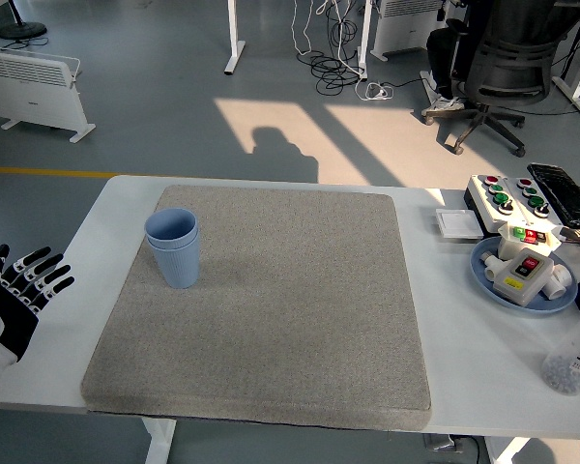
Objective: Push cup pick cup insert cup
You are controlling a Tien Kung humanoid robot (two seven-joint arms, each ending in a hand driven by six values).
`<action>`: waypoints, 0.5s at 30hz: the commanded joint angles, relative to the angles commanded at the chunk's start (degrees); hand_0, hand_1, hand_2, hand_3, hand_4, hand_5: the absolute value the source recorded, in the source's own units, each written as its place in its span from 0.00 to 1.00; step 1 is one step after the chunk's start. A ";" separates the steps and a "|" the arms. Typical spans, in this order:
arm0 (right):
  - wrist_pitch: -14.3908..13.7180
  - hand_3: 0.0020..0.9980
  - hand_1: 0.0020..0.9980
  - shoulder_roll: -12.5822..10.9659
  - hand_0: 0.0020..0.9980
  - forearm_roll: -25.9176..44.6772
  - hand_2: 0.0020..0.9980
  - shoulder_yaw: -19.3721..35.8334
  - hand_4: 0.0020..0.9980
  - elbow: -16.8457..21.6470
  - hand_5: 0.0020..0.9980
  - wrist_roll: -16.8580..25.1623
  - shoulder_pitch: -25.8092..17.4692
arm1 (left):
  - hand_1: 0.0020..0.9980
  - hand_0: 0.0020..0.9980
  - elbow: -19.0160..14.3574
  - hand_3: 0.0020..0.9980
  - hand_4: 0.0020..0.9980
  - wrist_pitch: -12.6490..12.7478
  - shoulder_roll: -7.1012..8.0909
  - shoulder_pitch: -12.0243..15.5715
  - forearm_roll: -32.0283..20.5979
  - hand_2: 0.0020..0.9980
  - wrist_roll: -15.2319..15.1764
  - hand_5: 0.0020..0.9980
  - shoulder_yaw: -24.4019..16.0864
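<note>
Blue cups point(173, 247) stand nested upright on the grey mat point(271, 309), up and right of the left hand point(14, 300), which hangs released, fingers spread, at the table point(445, 338) edge, job apparently finished

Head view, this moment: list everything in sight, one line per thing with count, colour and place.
cups: two nested as one upright stack, blue, left part of the mat
mat: one, grey, covering the middle of the table
table: one, white
button box: one, white with red and green buttons, far right
small tray: one, white, left of the button box
plate: one, blue, right edge, holding white switch parts
bottle: one, clear with a red cap, near right corner
office chair: one, black, on the floor beyond the table
heater: one, white, floor at upper left
left robot hand: one, black and white, fingers spread, at the table's left edge, holding nothing
</note>
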 joint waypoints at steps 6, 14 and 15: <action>-0.02 0.56 0.61 0.02 0.69 0.07 0.64 0.03 0.10 0.00 0.41 0.01 0.17 | 0.69 0.69 0.14 0.65 0.63 0.79 -0.09 -0.11 -0.49 0.68 -0.21 1.00 -0.03; -0.08 0.56 0.61 0.03 0.69 0.23 0.64 0.03 0.10 0.00 0.41 0.10 0.43 | 0.69 0.69 0.46 0.65 0.63 0.62 -0.24 -0.31 -0.42 0.68 0.01 1.00 -0.36; -0.09 0.56 0.61 0.03 0.69 0.28 0.64 0.02 0.10 0.00 0.41 0.11 0.44 | 0.69 0.69 0.52 0.65 0.63 0.60 -0.25 -0.33 -0.42 0.68 0.05 1.00 -0.37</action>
